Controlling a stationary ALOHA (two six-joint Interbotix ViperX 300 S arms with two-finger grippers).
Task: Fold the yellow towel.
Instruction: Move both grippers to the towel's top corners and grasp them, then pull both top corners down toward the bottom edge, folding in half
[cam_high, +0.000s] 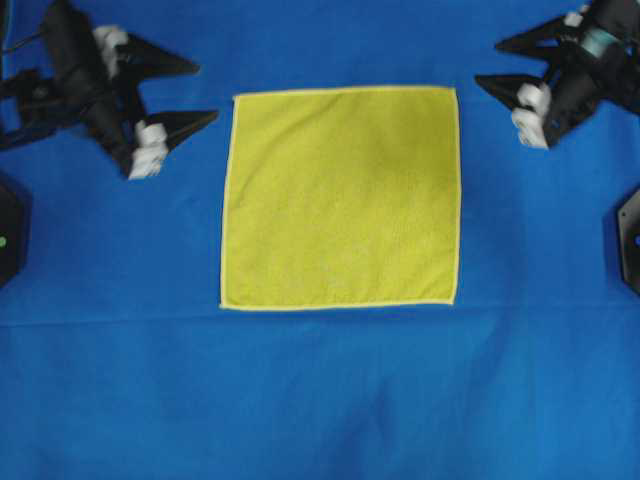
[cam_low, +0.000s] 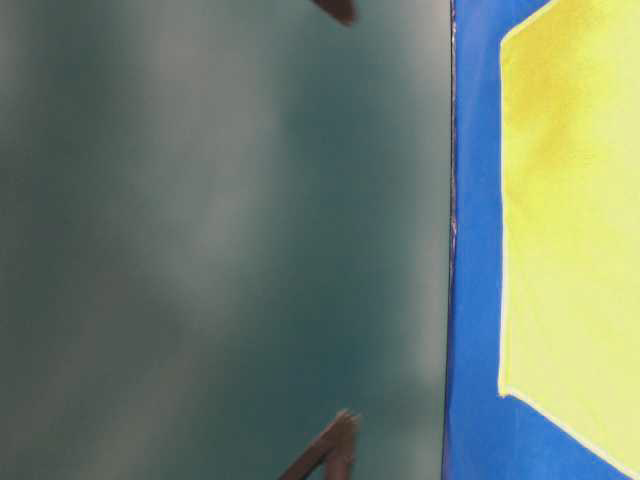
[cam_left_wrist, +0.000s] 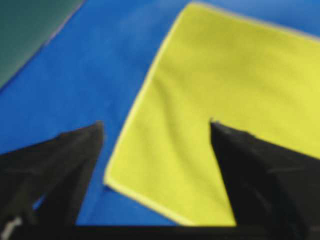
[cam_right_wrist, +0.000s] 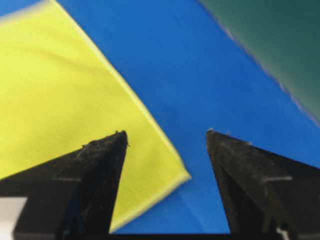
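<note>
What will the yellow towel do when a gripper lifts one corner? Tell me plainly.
The yellow towel lies spread flat in a single thin layer on the blue cloth, so it will probably drape limply and weigh little. Its fine nap suggests fair grip. Cloth on cloth, it may drag or bunch rather than slide.

Blue fabric (cam_high: 320, 400) spread wide over the surface, reaching every edge of the overhead view, with one faint straight crease running side to side across it. Evenly lit, soft shadows only, no glare. Past the cloth's edge, in the table-level view, a blurred dark-green backdrop (cam_low: 220, 240), mottled with paler patches. Same green glimpsed in the corners of both wrist views (cam_left_wrist: 30, 30) (cam_right_wrist: 270, 40).
</note>
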